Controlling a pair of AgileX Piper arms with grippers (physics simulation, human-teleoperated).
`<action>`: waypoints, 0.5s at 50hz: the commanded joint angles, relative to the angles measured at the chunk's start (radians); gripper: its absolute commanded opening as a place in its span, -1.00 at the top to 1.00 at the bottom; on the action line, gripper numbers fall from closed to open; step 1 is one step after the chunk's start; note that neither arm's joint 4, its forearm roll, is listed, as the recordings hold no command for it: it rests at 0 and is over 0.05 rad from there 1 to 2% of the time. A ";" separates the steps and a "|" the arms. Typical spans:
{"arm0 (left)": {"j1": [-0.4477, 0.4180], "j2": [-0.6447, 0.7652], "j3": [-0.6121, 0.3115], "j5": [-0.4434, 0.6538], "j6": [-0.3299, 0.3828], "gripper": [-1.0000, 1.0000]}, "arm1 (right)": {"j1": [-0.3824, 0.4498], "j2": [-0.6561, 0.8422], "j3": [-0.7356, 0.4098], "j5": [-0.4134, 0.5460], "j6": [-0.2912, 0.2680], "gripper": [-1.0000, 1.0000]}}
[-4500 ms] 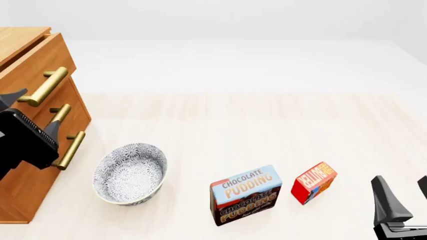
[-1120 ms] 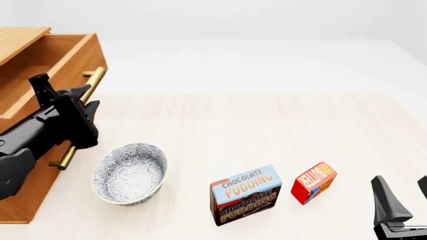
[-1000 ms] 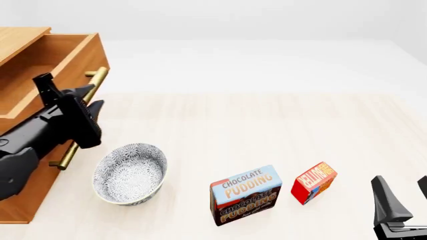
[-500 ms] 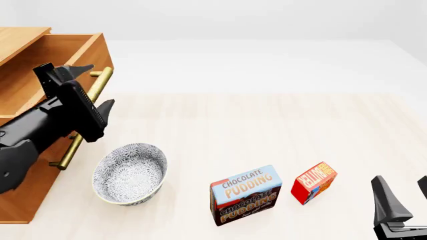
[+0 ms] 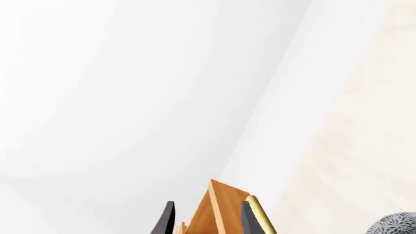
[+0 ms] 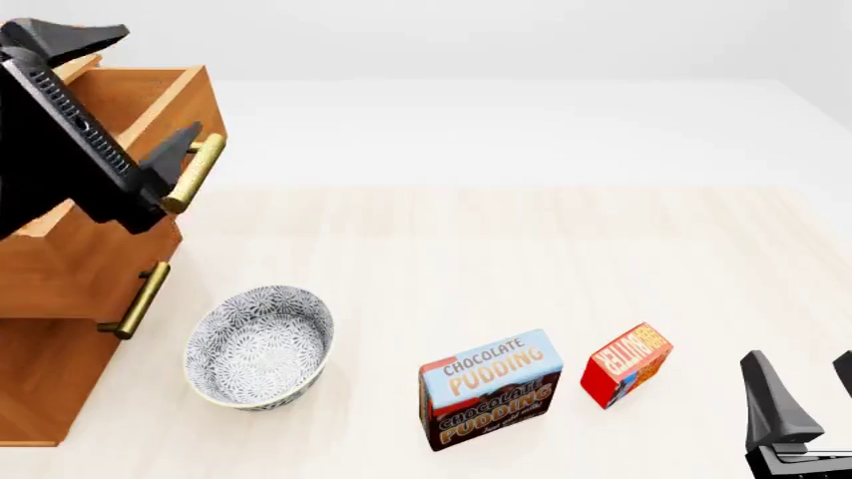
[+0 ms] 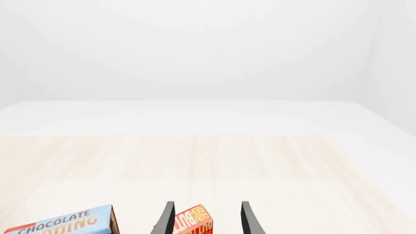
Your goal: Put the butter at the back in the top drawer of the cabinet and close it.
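While the left gripper [image 6: 127,110] hangs spread over the front corner of the pulled-out top drawer [image 6: 134,215], one black finger sits above the drawer's open box and the other beside its brass bar handle [image 6: 194,172], gripping nothing; in the left wrist view the same two fingers [image 5: 166,220] straddle the wooden front, apart. The right gripper [image 6: 799,409] waits low at the near right edge, jaws apart, cut off by the frame; its wrist view shows the small red butter box with an orange end [image 7: 193,222] between the fingers, whether touched I cannot tell. The butter stands on the pale wood table [image 6: 533,259] (just right of the blue-and-brown chocolate pudding box [image 6: 490,389]); the grey patterned bowl [image 6: 259,346] holds nothing; the drawer's inside is mostly hidden by the arm; the light-brown wooden cabinet [image 6: 40,369] runs off the left edge; white walls behind.
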 commanded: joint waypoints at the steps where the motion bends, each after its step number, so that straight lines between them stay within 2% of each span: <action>1: -0.016 -0.059 -0.170 0.211 -0.129 -1.00 | 0.000 0.000 0.000 0.000 0.000 -1.00; 2: -0.004 -0.058 -0.227 0.272 -0.180 -1.00 | 0.000 0.000 0.000 0.000 0.000 -1.00; 5: 0.013 -0.052 -0.274 0.326 -0.211 -1.00 | 0.000 0.000 0.000 0.000 0.000 -1.00; 10: 0.061 -0.028 -0.414 0.462 -0.298 -1.00 | 0.000 0.000 0.000 0.000 0.000 -1.00; 11: 0.061 -0.027 -0.415 0.463 -0.298 -1.00 | 0.000 0.000 0.000 0.000 0.000 -1.00; 14: 0.062 0.005 -0.503 0.543 -0.367 -1.00 | 0.000 0.000 0.000 0.000 0.000 -1.00; 21: 0.094 0.029 -0.597 0.627 -0.446 -1.00 | 0.000 0.000 0.000 0.000 0.000 -1.00; 25: 0.112 0.057 -0.662 0.685 -0.522 -1.00 | 0.000 0.000 0.000 0.000 0.000 -1.00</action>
